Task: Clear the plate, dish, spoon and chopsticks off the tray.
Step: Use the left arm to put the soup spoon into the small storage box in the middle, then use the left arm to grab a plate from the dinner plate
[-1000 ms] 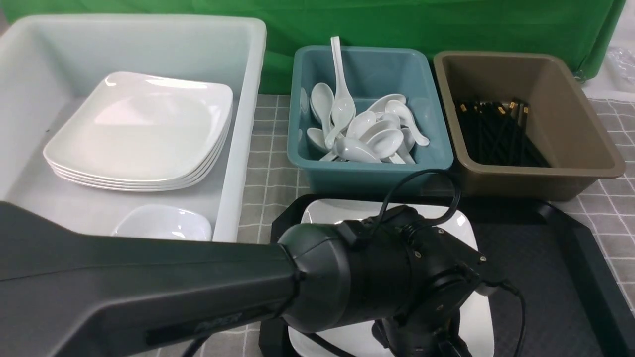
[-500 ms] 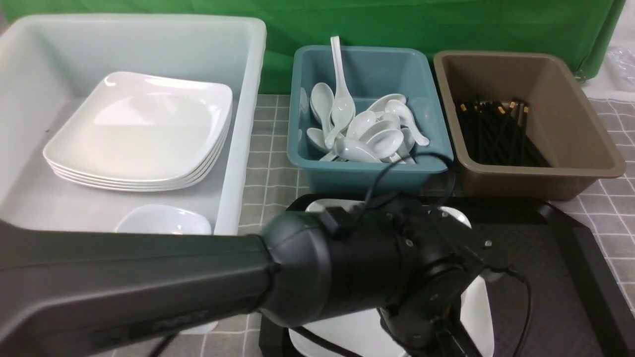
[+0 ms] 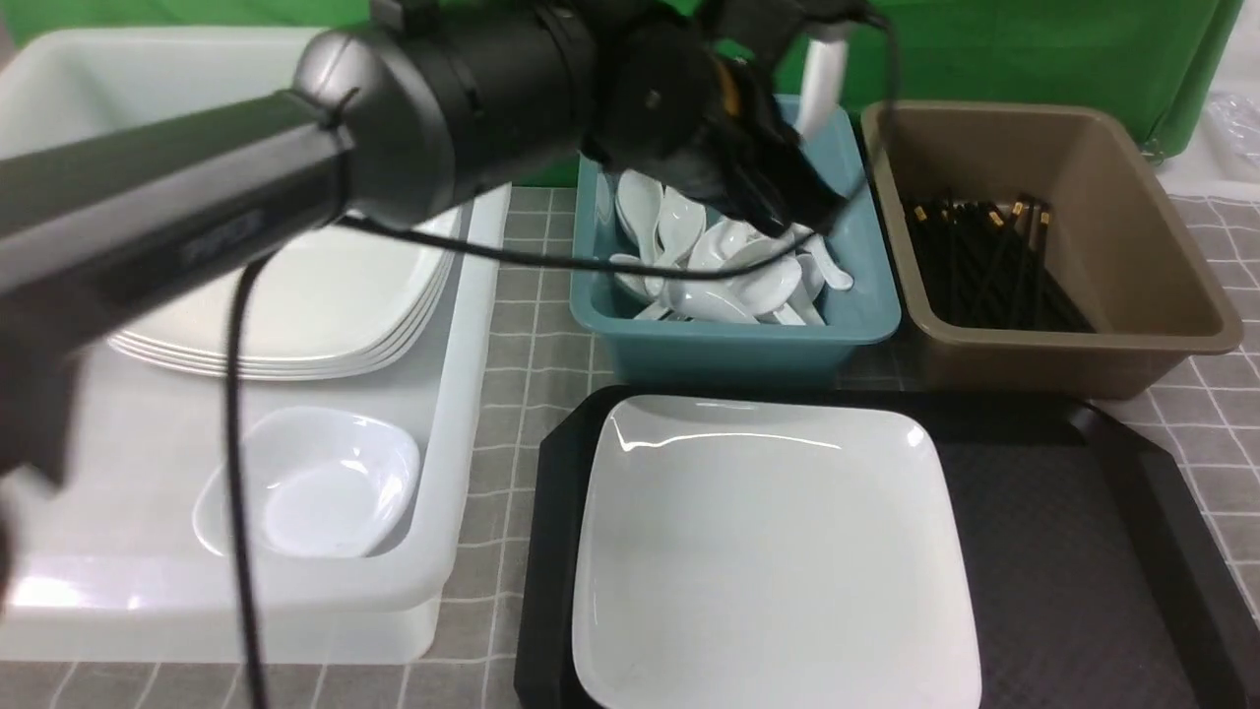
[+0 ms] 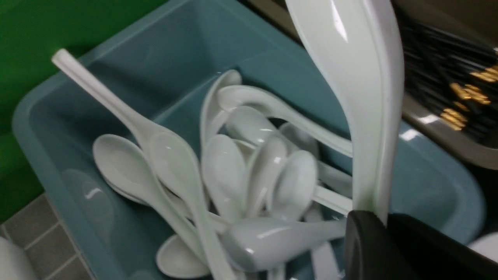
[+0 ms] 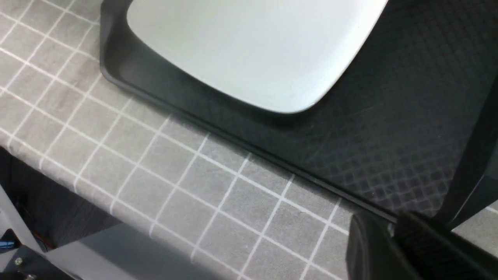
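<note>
Green cloth backdrop (image 3: 984, 49) hangs across the far side, 10 to 2 o'clock. Grey tablecloth (image 3: 532, 335) with white grid lines covers the table. Lighting is even. At 6 o'clock, a dark surface (image 5: 58, 217) lies below the table edge.

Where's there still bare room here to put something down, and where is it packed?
Free: the right half of the tray, between the plate and its right rim; the right side of the brown tub, beside the chopsticks. Crowded: the teal tub, heaped with spoons.

Nothing legible in this moment: the left arm (image 3: 177, 197) shows one printed mark on its casing (too blurred to read).
</note>
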Robot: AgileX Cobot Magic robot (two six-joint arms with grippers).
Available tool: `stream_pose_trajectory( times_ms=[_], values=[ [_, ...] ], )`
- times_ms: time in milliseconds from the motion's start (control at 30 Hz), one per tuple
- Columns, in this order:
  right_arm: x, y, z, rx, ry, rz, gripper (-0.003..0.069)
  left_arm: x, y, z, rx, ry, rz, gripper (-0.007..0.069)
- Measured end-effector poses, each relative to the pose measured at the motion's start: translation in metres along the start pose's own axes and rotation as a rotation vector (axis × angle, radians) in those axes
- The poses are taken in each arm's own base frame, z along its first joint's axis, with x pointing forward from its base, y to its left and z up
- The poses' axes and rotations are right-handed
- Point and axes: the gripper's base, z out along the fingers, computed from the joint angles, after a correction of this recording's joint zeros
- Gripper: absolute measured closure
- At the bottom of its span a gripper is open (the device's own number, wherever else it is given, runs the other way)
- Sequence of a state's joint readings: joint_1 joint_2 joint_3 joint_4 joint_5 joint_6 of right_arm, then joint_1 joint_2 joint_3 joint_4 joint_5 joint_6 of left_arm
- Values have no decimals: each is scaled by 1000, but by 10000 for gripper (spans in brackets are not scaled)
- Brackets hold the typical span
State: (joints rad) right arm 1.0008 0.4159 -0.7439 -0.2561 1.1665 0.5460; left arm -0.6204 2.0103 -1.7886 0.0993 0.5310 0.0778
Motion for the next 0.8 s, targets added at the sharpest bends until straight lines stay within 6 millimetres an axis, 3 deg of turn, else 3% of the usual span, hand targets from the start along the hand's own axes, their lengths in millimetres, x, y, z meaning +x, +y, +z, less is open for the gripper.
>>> stream_pose_trajectory(
  times_ms=[33,100,167,267,333,400,433,467,500,567,600,700,733,800],
  values=[
    [0,0,0,0,0,11,525,8,12,18,-5,15,-5,493],
    [0,0,0,0,0,18,524,14,19,30,-7,34,-14,425],
    [0,0,0,0,0,24,522,21,26,38,-7,60,-25,307],
    [0,0,0,0,0,31,517,20,30,29,1,106,-43,166],
    [0,0,0,0,0,31,515,17,29,14,11,148,-36,152],
    [0,0,0,0,0,23,515,11,27,-6,22,173,-8,175],
    [0,0,0,0,0,9,515,8,18,-32,51,226,62,265],
    [0,0,0,0,0,4,515,7,15,-42,62,236,86,307],
    [0,0,0,0,0,-2,515,9,6,-69,86,238,143,437],
    [0,0,0,0,0,-9,515,12,-2,-93,109,214,192,531],
    [0,0,0,-1,-2,-13,515,24,-8,-106,126,217,255,580],
    [0,0,0,-3,-5,-27,514,48,-19,-132,167,227,371,611],
    [0,0,0,-3,-5,-35,514,71,-28,-139,207,261,441,617],
    [0,0,0,-4,-7,-41,514,96,-41,-151,260,258,538,619]
  ],
)
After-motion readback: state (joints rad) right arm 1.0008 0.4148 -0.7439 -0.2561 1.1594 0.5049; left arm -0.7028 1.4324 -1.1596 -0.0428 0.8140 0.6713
